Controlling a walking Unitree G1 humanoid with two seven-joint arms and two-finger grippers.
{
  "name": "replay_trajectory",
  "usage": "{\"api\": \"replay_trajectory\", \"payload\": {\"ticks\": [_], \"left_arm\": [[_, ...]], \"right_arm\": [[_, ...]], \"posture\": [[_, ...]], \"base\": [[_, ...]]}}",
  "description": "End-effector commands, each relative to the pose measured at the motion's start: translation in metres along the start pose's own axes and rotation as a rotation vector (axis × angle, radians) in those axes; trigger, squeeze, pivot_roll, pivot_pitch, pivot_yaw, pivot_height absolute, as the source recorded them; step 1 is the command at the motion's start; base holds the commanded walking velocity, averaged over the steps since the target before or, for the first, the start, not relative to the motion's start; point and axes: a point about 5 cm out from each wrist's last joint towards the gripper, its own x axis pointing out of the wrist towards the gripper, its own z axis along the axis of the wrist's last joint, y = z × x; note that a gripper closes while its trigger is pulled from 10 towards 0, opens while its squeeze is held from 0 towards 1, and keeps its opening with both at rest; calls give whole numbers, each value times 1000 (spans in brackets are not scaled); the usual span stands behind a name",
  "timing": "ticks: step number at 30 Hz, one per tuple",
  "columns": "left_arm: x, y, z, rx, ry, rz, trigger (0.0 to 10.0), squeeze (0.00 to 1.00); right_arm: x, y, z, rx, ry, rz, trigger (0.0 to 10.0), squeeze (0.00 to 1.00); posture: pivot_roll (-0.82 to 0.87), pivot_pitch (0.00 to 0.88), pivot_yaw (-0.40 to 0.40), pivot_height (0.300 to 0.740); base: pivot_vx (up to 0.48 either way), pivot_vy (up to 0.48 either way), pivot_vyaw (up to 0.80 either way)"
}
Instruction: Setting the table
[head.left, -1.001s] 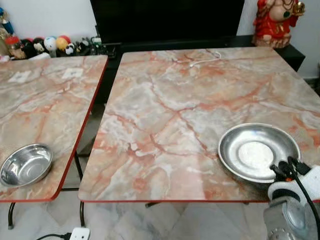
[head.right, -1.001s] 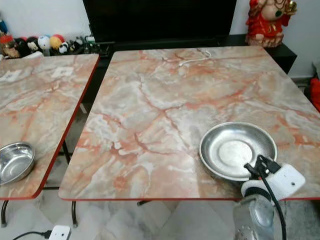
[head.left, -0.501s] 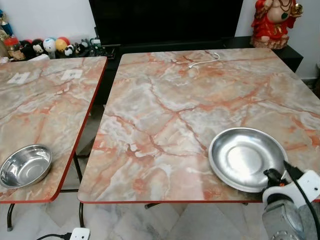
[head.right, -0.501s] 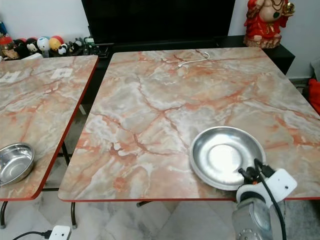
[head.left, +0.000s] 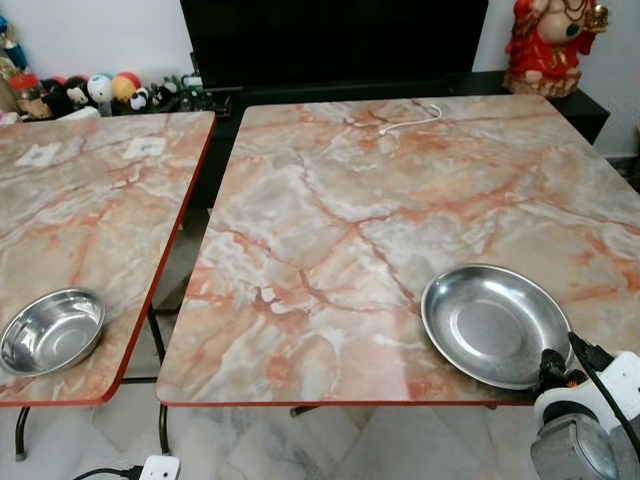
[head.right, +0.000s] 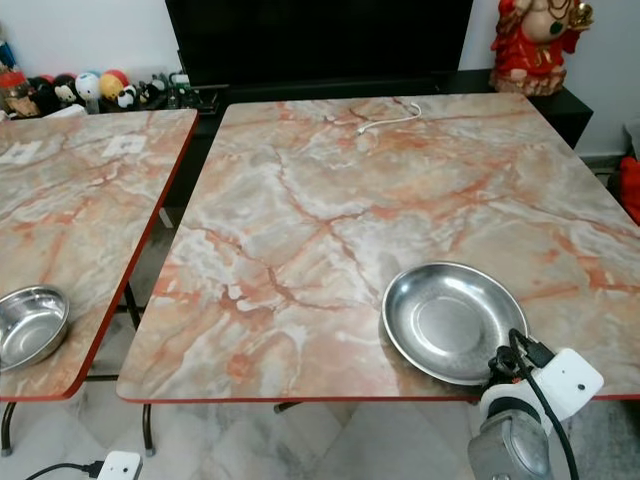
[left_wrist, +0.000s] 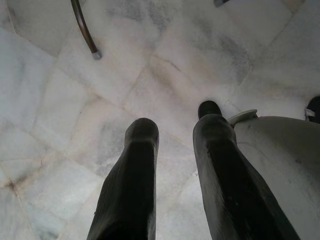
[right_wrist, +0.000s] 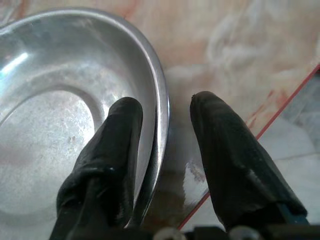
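Observation:
A round steel plate (head.left: 495, 325) lies flat near the front right corner of the marble-patterned table (head.left: 330, 200). My right gripper (right_wrist: 165, 105) is at the plate's near rim (right_wrist: 161, 100), open, with one finger inside the plate and the other outside over the tabletop. There is a gap between the rim and the outer finger. The right wrist (head.left: 585, 420) sits just off the table's front edge. A small steel bowl (head.left: 52, 330) rests on the front edge of a second table (head.left: 90, 190) to the left. My left gripper (left_wrist: 175, 122) hangs open over the marble floor.
A white cable (head.left: 410, 118) lies at the far end of the main table. Behind it stand a dark TV unit (head.left: 330, 40), a red figurine (head.left: 548, 45) and small toys (head.left: 100, 90). A narrow gap separates the two tables. The white camera housing on my left gripper is above the floor.
The plate has shifted left and settled flat near the front edge. My right wrist has moved slightly lower, by the table's edge.

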Motion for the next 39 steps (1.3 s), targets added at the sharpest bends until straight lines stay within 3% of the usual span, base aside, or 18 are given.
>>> {"api": "replay_trajectory", "payload": {"ticks": [1,7,9,11,12,14,16,18,19,39], "left_arm": [[-2,3,-5,29,27,3,10000,0],[-1,3,-5,22,25,3,10000,0],[-2,3,-5,17,23,4,10000,0],[-2,3,-5,18,24,4,10000,0],[-2,3,-5,21,27,3,10000,0],[-2,2,-6,18,30,5,10000,0],[-1,2,-7,-7,28,13,10000,0],[-1,2,-7,-12,27,15,10000,0],[-2,2,-7,-26,27,24,10000,0],[-2,2,-7,-31,28,28,10000,0]], "right_arm": [[-4,4,14,-10,-90,10,10000,0],[-8,10,32,-100,-248,51,10000,0],[-8,28,31,-167,-283,194,10000,0],[-8,34,28,-191,-280,248,10000,0],[-8,56,16,-236,-235,432,10000,0],[-8,68,8,-298,-216,536,10000,0],[-5,85,12,-213,-222,607,10000,0],[-4,88,13,-219,-228,618,10000,0],[-5,96,13,-256,-238,680,10000,0],[-1,100,11,-270,-259,739,10000,0]], "posture": [[-139,45,47,740],[-140,43,44,740],[-152,44,51,740],[-153,43,53,740],[-153,44,52,740],[-149,42,52,740],[-126,37,36,740],[-118,35,30,740],[-116,36,28,740],[-116,36,28,740]], "base": [[0,0,0],[0,0,0],[0,0,0],[0,0,0],[0,0,0],[0,0,0],[0,0,0],[0,0,0],[0,0,0],[0,0,0]]}}
